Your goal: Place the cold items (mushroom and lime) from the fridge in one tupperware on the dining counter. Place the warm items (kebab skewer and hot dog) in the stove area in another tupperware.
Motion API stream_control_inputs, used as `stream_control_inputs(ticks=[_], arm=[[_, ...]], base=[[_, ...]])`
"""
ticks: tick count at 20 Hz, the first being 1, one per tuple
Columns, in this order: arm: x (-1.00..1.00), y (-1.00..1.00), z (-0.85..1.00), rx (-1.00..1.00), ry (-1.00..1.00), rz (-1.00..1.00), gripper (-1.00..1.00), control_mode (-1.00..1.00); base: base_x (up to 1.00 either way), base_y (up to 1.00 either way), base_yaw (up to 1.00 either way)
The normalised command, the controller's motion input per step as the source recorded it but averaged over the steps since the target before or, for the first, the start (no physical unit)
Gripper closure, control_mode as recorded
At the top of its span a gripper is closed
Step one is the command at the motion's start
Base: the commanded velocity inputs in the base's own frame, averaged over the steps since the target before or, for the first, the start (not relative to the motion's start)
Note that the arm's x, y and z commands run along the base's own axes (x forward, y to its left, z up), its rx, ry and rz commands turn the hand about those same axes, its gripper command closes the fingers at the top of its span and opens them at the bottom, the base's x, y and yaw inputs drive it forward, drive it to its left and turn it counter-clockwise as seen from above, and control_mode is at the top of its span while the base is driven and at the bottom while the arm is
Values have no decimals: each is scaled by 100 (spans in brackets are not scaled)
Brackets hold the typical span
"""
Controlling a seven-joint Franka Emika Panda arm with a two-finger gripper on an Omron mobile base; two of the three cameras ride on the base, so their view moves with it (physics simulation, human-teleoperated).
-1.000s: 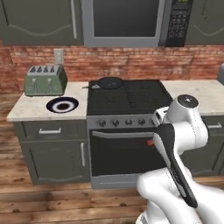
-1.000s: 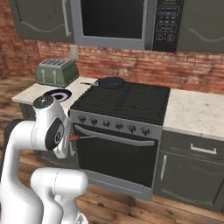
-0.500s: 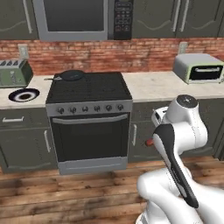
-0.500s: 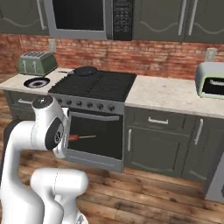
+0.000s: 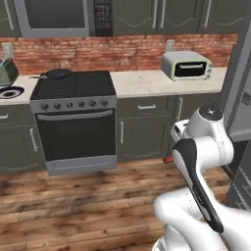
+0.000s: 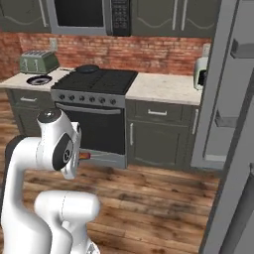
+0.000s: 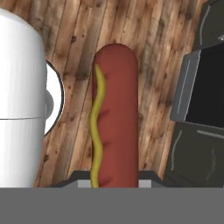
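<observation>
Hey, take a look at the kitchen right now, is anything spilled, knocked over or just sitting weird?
Nothing looks spilled or toppled. The one unusual sight is the reddish-brown hot dog with a yellow mustard squiggle, gripped in the gripper above the wooden plank floor. The black frying pan sits on the black stove as normal.

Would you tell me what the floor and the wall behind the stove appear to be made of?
The floor looks like wood planks with a low sheen: brown boards with visible grain and knots. The wall looks like matte red brick with paler mortar lines, though as a rendering it may be only a texture.
</observation>
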Motion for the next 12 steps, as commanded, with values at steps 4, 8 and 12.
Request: stream_control_inputs(ticks=[4, 8, 12], arm=[[0, 0, 0, 0, 0, 0, 100, 100], [0, 0, 0, 0, 0, 0, 100, 100], [0, 0, 0, 0, 0, 0, 100, 100]], base=[[-100, -23, -7], [-100, -17, -8], [-100, -14, -6]])
